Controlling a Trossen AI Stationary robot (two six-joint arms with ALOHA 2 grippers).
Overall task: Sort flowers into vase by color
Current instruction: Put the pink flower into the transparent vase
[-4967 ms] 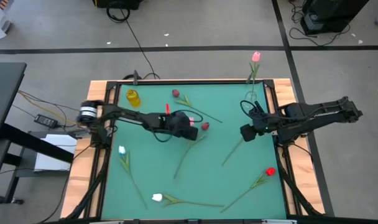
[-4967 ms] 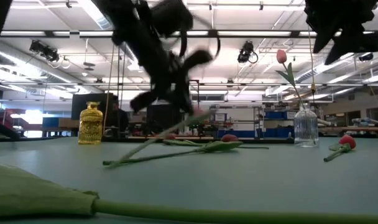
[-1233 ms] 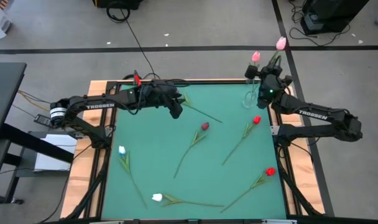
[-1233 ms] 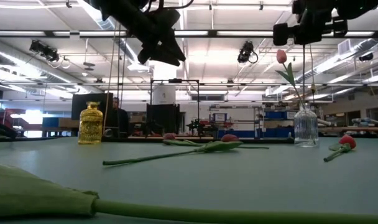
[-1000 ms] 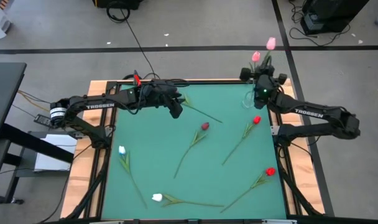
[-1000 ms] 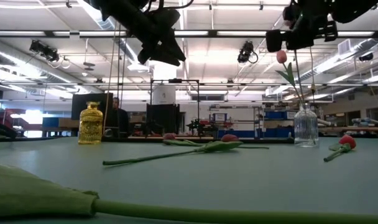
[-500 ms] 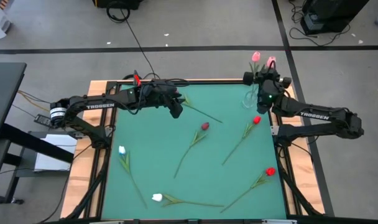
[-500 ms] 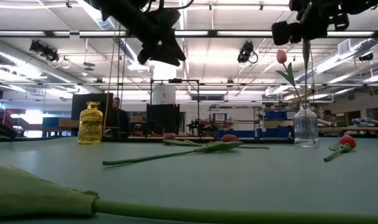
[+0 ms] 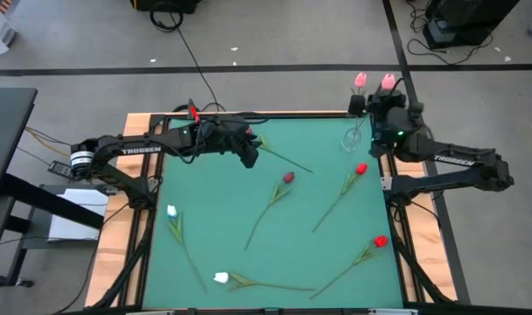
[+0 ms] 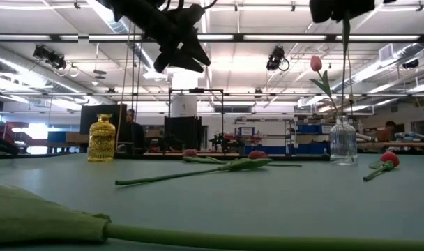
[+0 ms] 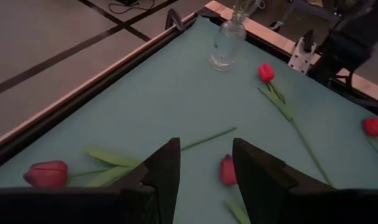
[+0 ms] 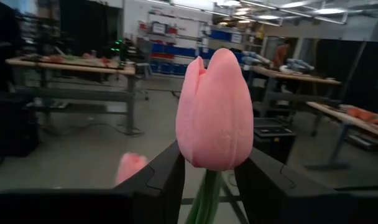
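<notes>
1. Closest to the table's near edge lies a white tulip (image 9: 220, 277), its stem running along that edge; a second white tulip (image 9: 171, 211) lies toward the left side, its stem slanting toward the first.
2. Over on the right, still near, a bright red tulip (image 9: 381, 241) lies with its stem pointing down toward the near edge.
3. Mid-table, a dark red tulip (image 9: 289, 177) rests with its stem trailing toward the near left; beside it to the right another red tulip (image 9: 361, 169) lies well clear of it, close under the right arm.
4. Farther back, the left gripper (image 9: 247, 157) hangs in the air above the green mat (image 9: 222, 219), fingers parted and holding nothing, as its own wrist view shows; just beyond it a dark red tulip with leaves (image 9: 248, 132) lies at the far left part of the mat; the small yellow vase (image 10: 102, 139) stands back there too, plain in the low view.
5. At the far right corner stands the clear glass vase (image 9: 353, 138) with one pink tulip (image 9: 360, 80) already in it, upright.
6. Right above that vase the right gripper (image 9: 390, 98) is clamped on the stem of a second pink tulip (image 9: 388, 81); the bud sits just beyond its fingers (image 12: 167, 174), and in the low view the stem hangs straight down toward the vase mouth; whether its tip has gone inside I cannot tell.
</notes>
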